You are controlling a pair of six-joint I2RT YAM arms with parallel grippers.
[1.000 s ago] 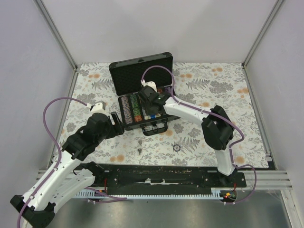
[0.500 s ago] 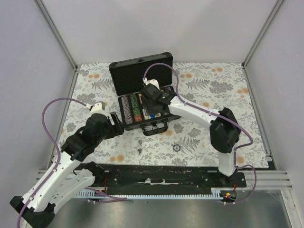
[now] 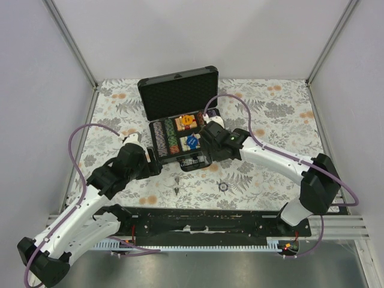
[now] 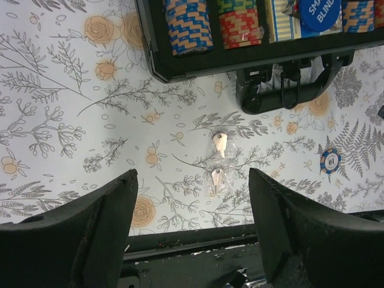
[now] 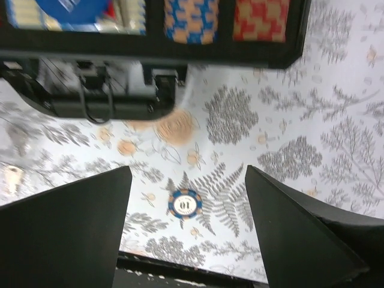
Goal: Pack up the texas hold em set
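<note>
The black case [image 3: 177,93] lies open at the back middle of the table, lid up and foam-lined. Its tray holds rows of striped chips [image 3: 167,139], a red card deck [image 3: 187,122] and a blue round button [image 3: 192,141]. My left gripper [image 3: 153,161] is open and empty at the case's near left corner. In the left wrist view it [image 4: 192,180] hangs over the table, with the case handle [image 4: 288,90] ahead. My right gripper [image 3: 207,144] is open and empty by the case's near right edge. In the right wrist view it [image 5: 187,174] frames a loose blue chip [image 5: 185,203].
The loose chip [image 3: 223,186] lies on the floral cloth in front of the case. A small clear bag with keys [image 3: 176,183] lies to its left; it also shows in the left wrist view [image 4: 217,162]. The black base rail [image 3: 210,219] runs along the near edge.
My right gripper has drawn back out of the case toward its near right edge, uncovering the deck and the blue button. My left arm has shifted slightly nearer and to the right.
</note>
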